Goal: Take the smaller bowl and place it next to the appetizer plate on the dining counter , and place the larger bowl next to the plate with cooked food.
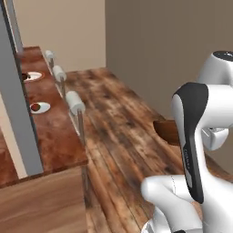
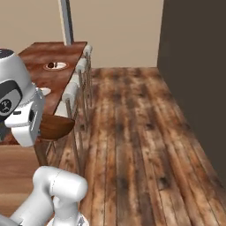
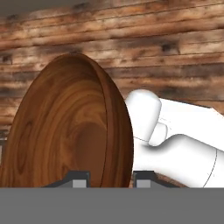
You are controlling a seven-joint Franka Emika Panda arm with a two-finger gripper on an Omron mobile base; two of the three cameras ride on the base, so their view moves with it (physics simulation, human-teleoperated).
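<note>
A dark plank wood floor (image 1: 123, 118) runs through the middle of both base views. Beige walls (image 2: 119, 26) close the far end, and a darker taupe wall (image 1: 164, 41) fills the upper right. White-cushioned stools (image 1: 75, 102) line up at left beside a grey post (image 1: 18, 113).
</note>
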